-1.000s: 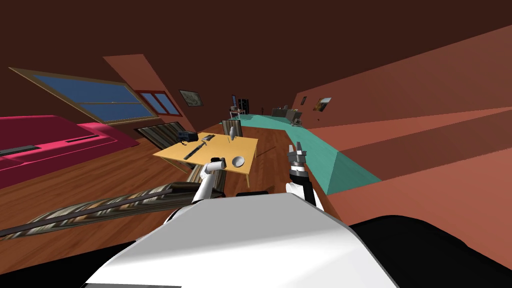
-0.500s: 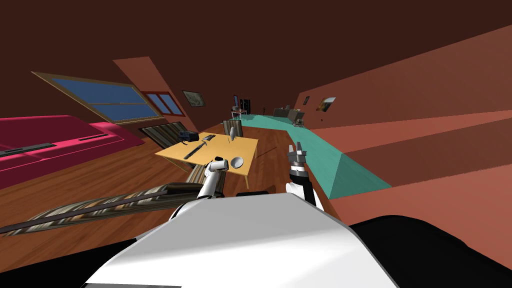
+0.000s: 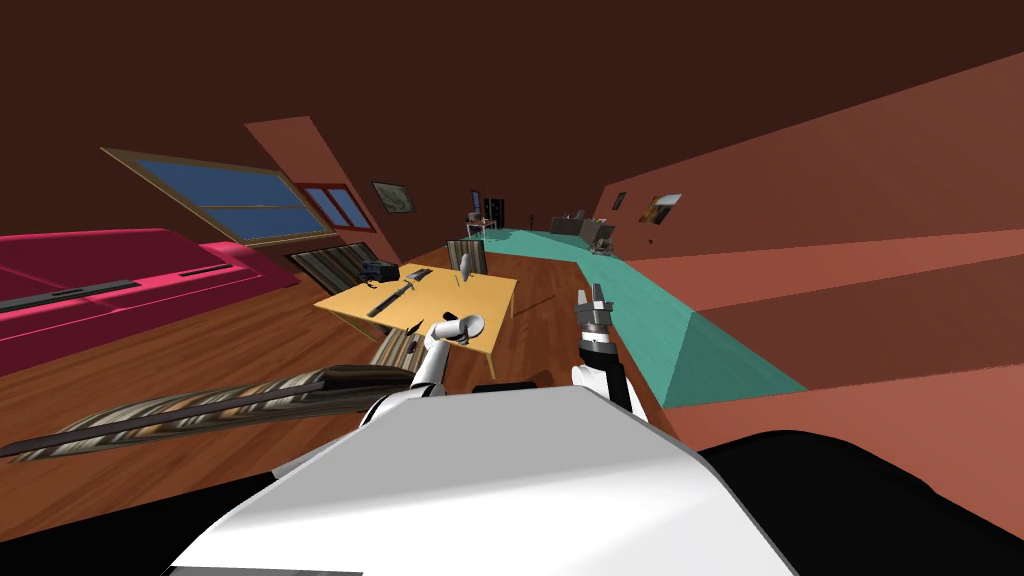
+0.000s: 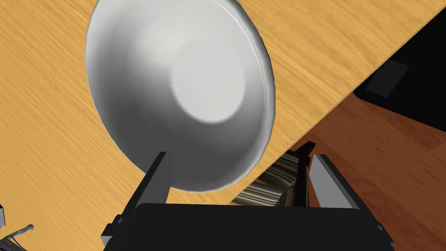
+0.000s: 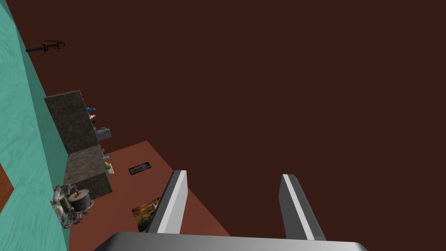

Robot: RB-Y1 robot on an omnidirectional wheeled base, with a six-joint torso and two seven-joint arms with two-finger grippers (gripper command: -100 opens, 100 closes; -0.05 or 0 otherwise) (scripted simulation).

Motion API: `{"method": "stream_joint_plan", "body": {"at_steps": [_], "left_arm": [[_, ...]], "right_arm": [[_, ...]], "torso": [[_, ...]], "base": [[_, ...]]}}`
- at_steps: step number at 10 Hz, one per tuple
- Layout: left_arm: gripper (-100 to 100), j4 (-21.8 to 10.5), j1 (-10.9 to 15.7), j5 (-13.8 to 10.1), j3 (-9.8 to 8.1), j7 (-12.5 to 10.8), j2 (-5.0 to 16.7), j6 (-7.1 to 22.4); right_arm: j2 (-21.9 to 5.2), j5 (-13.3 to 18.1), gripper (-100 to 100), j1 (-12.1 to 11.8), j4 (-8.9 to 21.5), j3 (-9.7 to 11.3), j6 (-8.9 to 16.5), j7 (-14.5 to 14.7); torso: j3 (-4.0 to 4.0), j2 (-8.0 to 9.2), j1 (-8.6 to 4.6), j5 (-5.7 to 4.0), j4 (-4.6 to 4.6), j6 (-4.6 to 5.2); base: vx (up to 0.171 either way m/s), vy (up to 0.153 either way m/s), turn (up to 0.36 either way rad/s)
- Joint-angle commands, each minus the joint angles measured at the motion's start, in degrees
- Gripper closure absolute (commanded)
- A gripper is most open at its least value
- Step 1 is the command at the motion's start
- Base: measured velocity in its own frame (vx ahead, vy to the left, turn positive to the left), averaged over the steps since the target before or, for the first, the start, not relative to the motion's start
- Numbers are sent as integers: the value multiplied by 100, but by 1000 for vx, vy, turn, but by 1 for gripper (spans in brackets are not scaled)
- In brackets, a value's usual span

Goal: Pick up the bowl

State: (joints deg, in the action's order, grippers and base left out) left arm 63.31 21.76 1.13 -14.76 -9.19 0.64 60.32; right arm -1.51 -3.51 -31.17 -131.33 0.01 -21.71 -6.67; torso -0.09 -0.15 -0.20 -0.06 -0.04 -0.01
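A white-grey bowl sits upright near the near right corner of a light wooden table. My left gripper hovers just over it, open. One of its fingers overlaps the bowl's near rim. The other finger hangs past the table's edge, over the floor. My right gripper is raised to the right of the table, open, with nothing between its fingers.
On the table's far side lie a dark box, a long dark tool and an upright grey object. A chair stands behind. A striped rug and a pink sofa are to the left.
My left arm has swung right along the table's near edge, bringing its gripper up to the bowl. The view has shifted slightly. The right arm has stayed still.
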Motion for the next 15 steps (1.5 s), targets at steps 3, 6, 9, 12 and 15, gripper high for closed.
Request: {"method": "stream_joint_plan", "body": {"at_steps": [3, 6, 9, 12, 15], "left_arm": [[0, 75, -24, 2, 0, 26, -122, 127], [-100, -187, -96, -23, 36, 32, -117, -206], [100, -218, -114, -18, 46, 26, -126, -255], [100, -217, -112, -16, 50, 32, -127, -249], [100, -75, -65, -12, 21, 29, -119, -64]], "right_arm": [[0, 0, 0, 0, 0, 0, 0, 0], [-1, 0, 0, 0, 0, -1, 0, 0], [-1, 0, 0, 0, 0, 0, 0, 0], [-1, 0, 0, 0, 0, 0, 0, 0], [-1, 0, 0, 0, 0, 0, 0, 0]], "torso": [[5, 9, 18, 3, 2, -2], [0, -1, 27, 6, 0, -2], [2, 3, 25, 5, 0, -2], [6, 10, 28, 7, 2, -5], [9, 13, 28, 6, 6, -6]], "base": [[9, -16, 12], [41, 1, 5], [22, -3, 3], [0, 0, 0], [-13, 0, -2]]}}
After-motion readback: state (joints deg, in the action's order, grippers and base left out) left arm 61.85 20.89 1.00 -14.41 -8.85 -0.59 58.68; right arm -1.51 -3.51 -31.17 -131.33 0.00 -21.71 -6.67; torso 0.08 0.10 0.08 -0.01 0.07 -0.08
